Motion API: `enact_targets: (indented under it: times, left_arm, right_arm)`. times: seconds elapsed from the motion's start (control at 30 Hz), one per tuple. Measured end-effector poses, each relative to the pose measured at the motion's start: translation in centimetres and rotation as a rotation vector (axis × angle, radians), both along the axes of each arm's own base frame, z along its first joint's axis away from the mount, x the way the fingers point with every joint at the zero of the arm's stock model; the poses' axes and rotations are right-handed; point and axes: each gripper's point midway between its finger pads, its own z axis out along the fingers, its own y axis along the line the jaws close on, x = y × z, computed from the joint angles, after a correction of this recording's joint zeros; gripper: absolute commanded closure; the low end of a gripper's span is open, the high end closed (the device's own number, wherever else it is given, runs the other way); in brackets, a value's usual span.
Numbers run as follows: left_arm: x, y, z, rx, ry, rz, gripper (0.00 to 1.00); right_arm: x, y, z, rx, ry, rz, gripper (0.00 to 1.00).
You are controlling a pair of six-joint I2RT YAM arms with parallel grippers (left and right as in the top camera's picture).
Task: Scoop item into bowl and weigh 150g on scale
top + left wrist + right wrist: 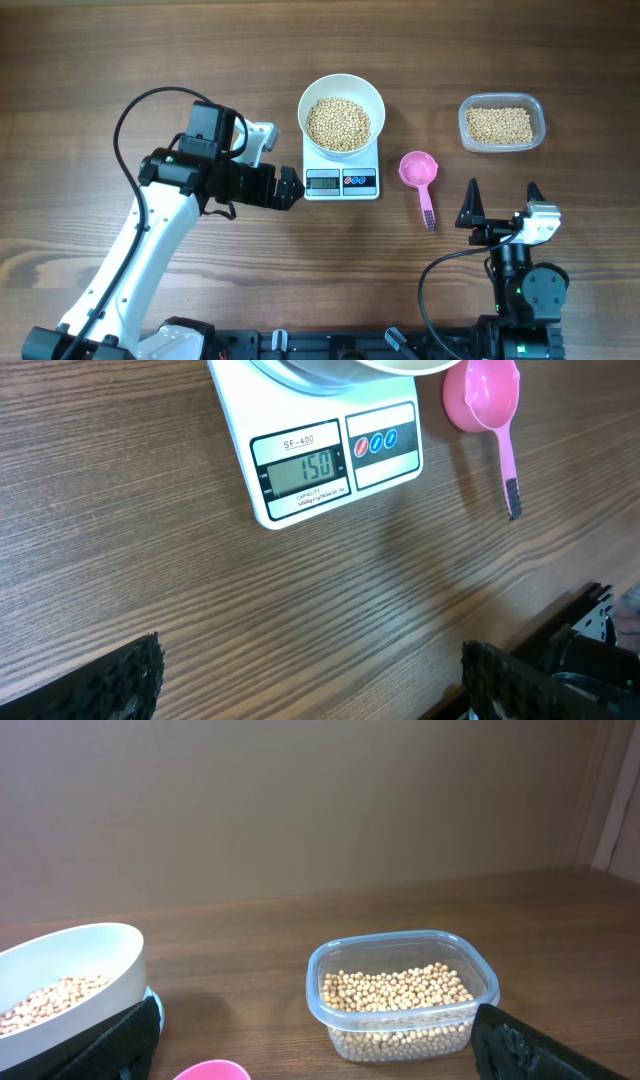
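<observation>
The bowl (312, 98) sat on the scale (341, 183) at upper centre of the overhead view, holding a heap of beans (338, 123). In the left wrist view the scale's display (311, 468) read 150. More beans lay in a clear tub (466, 106) at upper right, well apart from the scale. A pink scoop (418, 168) lay on the table (150, 50) just right of the scale, cup upward and empty, with its handle pointing toward the bottom of the frame.

The left gripper (289, 188) hung left of centre, its tips just beside the scale's left edge, its jaws spread wide with nothing between them. The right gripper (502, 188) stood at lower right, below the tub and right of the scoop, its jaws also fully apart and empty.
</observation>
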Motion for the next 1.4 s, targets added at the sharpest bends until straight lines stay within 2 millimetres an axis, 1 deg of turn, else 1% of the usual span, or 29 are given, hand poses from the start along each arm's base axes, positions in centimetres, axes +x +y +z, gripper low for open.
enact_targets:
  times: [1.17,1.4]
  left_arm:
    - [0.0,0.01,-0.01,0.001,0.0,0.0,0.0]
    - [0.19,0.5,0.09,0.028,-0.019,0.012,0.0]
  right_arm:
    - [0.0,0.01,0.0,0.0,0.0,0.0,0.0]
    - [0.0,0.01,0.01,0.0,0.0,0.0,0.0]
